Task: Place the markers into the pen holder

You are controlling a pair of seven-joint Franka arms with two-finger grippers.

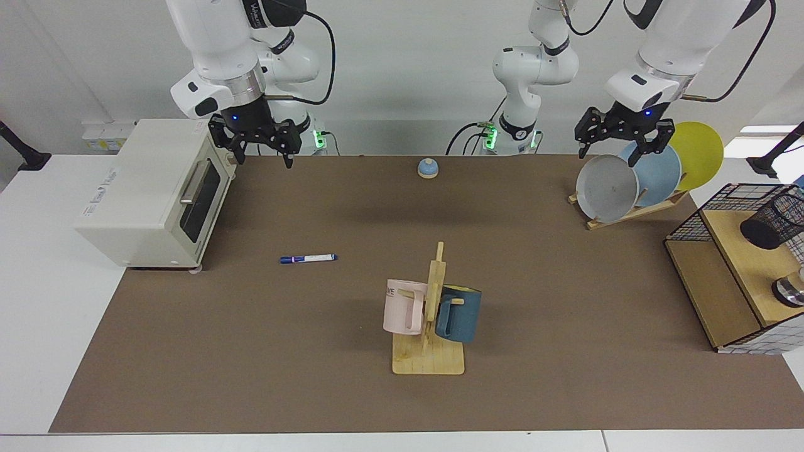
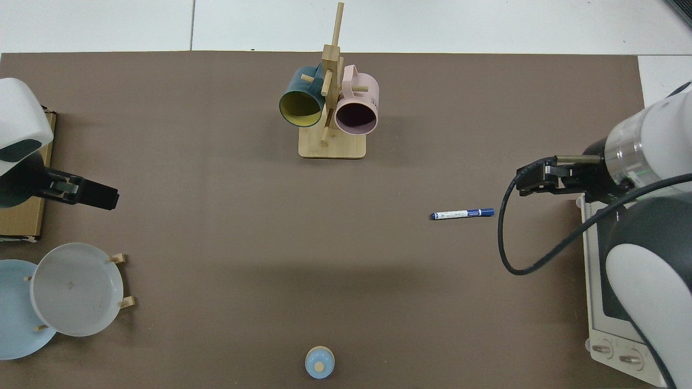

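Facing view: marker [image 1: 308,258] flat, crosswise, cap toward toaster oven [image 1: 151,191]; both grippers open, empty.

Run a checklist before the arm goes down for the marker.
1. Marker lies flat and alone on the mat, nothing touching it: ok.
2. Right pincer open and empty, high up beside the toaster oven, not yet over the marker: ok.
3. Drop path onto the marker free; the mug rack stands well apart: ok.
4. Pen holder on the wooden shelf upright to take the marker: not ok, it leans.
5. Left pincer open, waiting above the plates, out of the way: ok.
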